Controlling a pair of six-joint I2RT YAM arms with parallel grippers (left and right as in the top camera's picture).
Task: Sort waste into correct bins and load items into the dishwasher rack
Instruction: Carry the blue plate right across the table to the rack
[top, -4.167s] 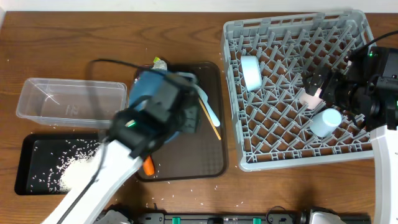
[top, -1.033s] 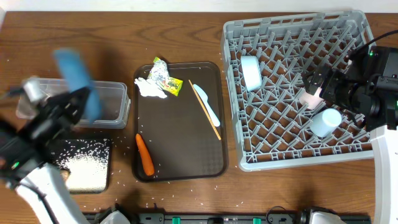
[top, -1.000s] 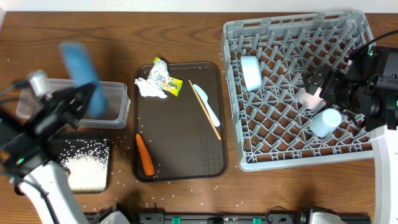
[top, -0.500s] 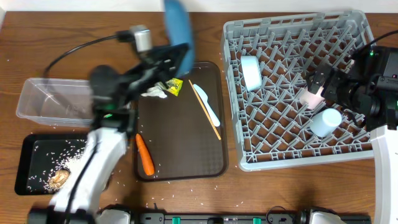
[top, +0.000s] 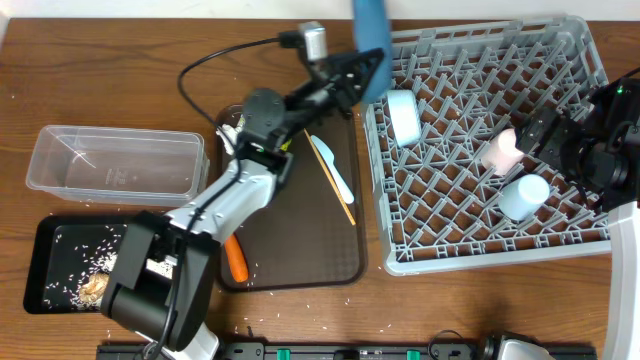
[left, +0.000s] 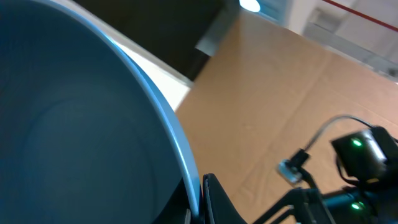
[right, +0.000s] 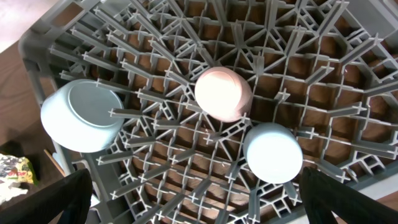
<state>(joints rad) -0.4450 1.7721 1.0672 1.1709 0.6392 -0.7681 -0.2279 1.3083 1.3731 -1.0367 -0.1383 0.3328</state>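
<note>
My left gripper (top: 352, 72) is shut on the rim of the dark-blue plate (top: 371, 28) and holds it on edge in the air over the far-left corner of the grey rack (top: 575, 50). In the left wrist view the plate (left: 74, 124) fills the left side, with its rim pinched at the jaws (left: 200, 202). The pale-blue bowl (top: 404, 115), pinkish cup (top: 500, 150) and light-blue cup (top: 523, 195) lie in the rack. My right gripper (right: 199, 208) is open and empty above them. The white utensil (top: 333, 170) and carrot (top: 237, 262) lie on the brown tray.
The clear tub (top: 115, 165) stands at the left. In front of it the black tray (top: 50, 240) holds rice and a brown lump (top: 95, 285). A wooden chopstick (top: 338, 195) lies on the brown tray (top: 300, 250). My left arm hides the tray's far-left corner.
My left arm has swung the plate from over the clear tub, rightward across the brown tray, to the rack's far-left corner. My right arm has hardly moved.
</note>
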